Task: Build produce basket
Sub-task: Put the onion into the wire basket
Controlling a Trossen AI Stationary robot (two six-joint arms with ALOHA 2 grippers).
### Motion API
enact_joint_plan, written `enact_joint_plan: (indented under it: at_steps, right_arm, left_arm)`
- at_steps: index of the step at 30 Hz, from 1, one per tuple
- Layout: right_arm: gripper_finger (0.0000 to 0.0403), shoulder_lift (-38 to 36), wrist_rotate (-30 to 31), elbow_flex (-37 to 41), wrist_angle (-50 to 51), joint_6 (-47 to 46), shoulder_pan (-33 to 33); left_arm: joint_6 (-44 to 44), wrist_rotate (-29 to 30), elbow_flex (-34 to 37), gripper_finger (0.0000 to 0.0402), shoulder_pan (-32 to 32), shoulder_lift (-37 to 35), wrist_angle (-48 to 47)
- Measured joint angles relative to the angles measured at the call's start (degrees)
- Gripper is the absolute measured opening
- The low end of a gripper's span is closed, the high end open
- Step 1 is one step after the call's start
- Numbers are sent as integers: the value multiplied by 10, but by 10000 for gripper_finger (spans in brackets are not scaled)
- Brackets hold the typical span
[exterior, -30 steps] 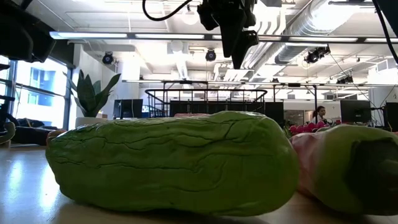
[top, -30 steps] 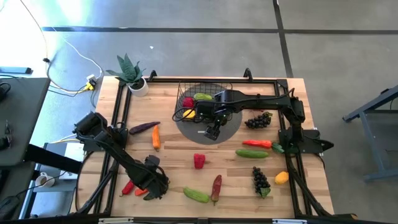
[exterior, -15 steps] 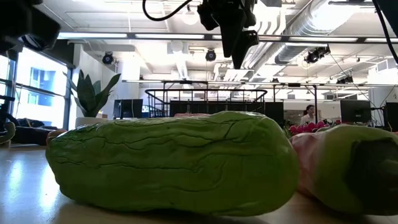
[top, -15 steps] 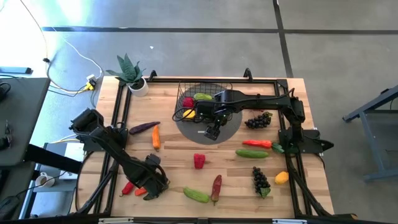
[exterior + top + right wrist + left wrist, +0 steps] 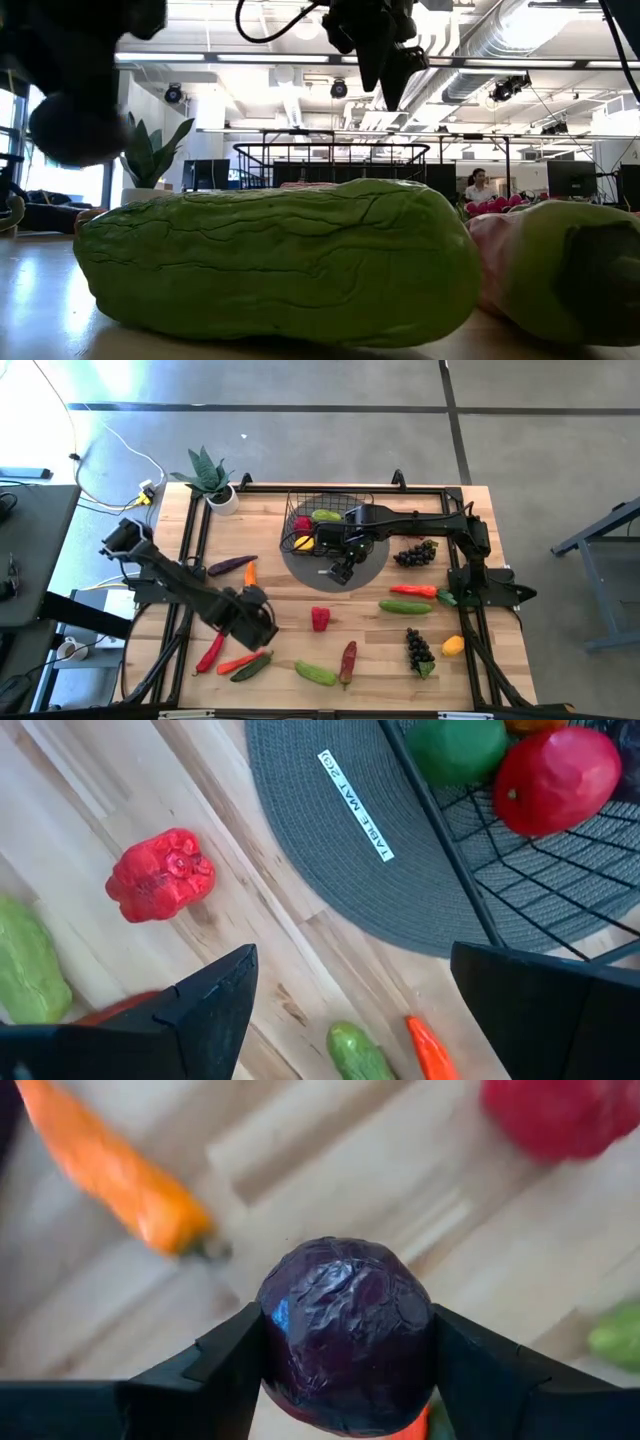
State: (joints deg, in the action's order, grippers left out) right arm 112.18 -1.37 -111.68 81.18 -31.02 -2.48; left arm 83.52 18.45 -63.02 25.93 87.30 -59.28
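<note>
From my remote station, the left gripper (image 5: pixel 345 1342) has its jaws clamped on a dark purple onion (image 5: pixel 346 1335), held above the worktop (image 5: pixel 280 595) at mid-left, with an orange chilli (image 5: pixel 115 1175) and a red pepper (image 5: pixel 320 619) lying below it. The basket (image 5: pixel 330 526) sits on a grey round mat (image 5: pixel 372 570) at the far centre, already holding a green piece (image 5: pixel 326 515), a red piece (image 5: pixel 302 526) and a yellow one (image 5: pixel 303 543). The right gripper (image 5: pixel 343 568) hangs over the mat's near edge, just beside the basket, jaws apart and empty.

Most of the produce is not yet in: a purple aubergine-like piece (image 5: pixel 231 565) at the left, a red chilli (image 5: pixel 210 652), an orange one and a green one near the front left, a knobbly green gourd (image 5: pixel 316 673) and a dark red piece (image 5: pixel 348 661) at the near centre, dark grapes (image 5: pixel 415 553) and another bunch (image 5: pixel 418 649), a red chilli (image 5: pixel 412 591), a cucumber (image 5: pixel 405 606) and a yellow piece (image 5: pixel 453 645) on the right. A potted plant (image 5: pixel 211 478) stands at the far left corner.

I judge this the carry step, early in the filling. The next move, as I read it, calls for taking the onion far and right over the basket's rim, steering wide of the right arm, then parting the jaws above the mesh.
</note>
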Motion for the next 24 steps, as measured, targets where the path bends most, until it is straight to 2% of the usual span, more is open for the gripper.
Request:
enact_joint_plan:
  at_steps: [9, 19, 24]
  right_arm:
    - [314, 0, 2, 0, 1, -66, 2]
    - [314, 0, 100, 0, 1, -189, 6]
    - [314, 0, 115, 0, 0, -239, -3]
  left_arm:
    - [-192, 39, 0, 234, -96, -69, 0]
    - [-393, 43, 0, 234, -189, -110, 9]
    - [-484, 33, 0, 234, -227, -114, 27]
